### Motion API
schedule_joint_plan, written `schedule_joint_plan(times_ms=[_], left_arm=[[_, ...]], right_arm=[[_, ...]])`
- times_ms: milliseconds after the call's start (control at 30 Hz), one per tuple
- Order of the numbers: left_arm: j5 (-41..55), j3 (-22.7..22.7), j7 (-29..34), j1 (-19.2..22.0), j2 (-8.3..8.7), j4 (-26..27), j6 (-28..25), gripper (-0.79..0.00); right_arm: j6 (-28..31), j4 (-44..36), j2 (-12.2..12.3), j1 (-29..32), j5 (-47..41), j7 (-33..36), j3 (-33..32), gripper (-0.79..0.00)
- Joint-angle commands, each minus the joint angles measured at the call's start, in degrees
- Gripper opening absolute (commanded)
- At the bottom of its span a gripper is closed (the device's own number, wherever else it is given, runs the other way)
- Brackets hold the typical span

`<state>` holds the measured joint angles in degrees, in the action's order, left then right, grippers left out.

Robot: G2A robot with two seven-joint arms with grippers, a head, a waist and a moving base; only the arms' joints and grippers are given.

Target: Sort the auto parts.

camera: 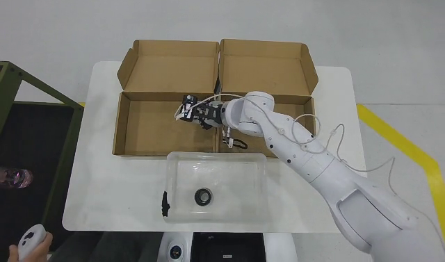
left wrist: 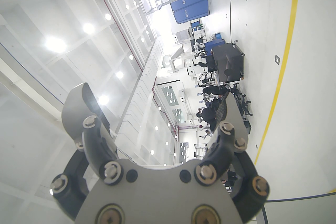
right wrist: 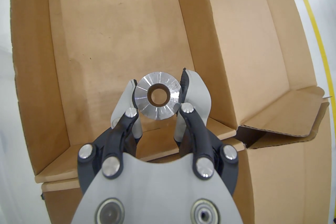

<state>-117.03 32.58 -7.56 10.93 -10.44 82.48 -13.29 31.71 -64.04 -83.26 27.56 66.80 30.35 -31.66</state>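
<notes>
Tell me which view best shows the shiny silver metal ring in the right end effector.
The right wrist view: the shiny silver metal ring faces the camera, clamped in the right end effector above the brown cardboard box. In the top view it is too small to make out. The left wrist view faces the hall ceiling.

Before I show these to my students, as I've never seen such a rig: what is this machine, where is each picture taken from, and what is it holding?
It is a two-armed robot at a white table. The top view looks down from above its arms; the other two come from cameras on its wrists. On the table stand a left box and a right box, both open cardboard, and a clear bin with a dark ring inside. The right tool, over the left box, grips a metal disc with a hole. The left tool is open, empty, pointing into the room.
</notes>
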Motion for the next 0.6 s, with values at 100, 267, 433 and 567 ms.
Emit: schedule_joint_plan(times_ms=[100,267,433,567], left_arm=[[0.0,0.0,0.0,0.0,0.0,0.0,0.0,0.0],[0.0,0.0,0.0,0.0,0.0,0.0,0.0,0.0],[0.0,0.0,0.0,0.0,0.0,0.0,0.0,0.0],[0.0,0.0,0.0,0.0,0.0,0.0,0.0,0.0]], right_arm=[[-0.42,2.35,-1.34,-0.82,0.33,0.68,1.26,-0.785],[-0.79,4.16,-2.62,-1.64,1.19,1.41,2.34,-0.751],[-0.72,5.84,-3.57,-2.23,1.94,1.55,2.76,-0.686],[-0.63,6.61,-4.13,-2.58,2.93,1.79,2.92,-0.619]])
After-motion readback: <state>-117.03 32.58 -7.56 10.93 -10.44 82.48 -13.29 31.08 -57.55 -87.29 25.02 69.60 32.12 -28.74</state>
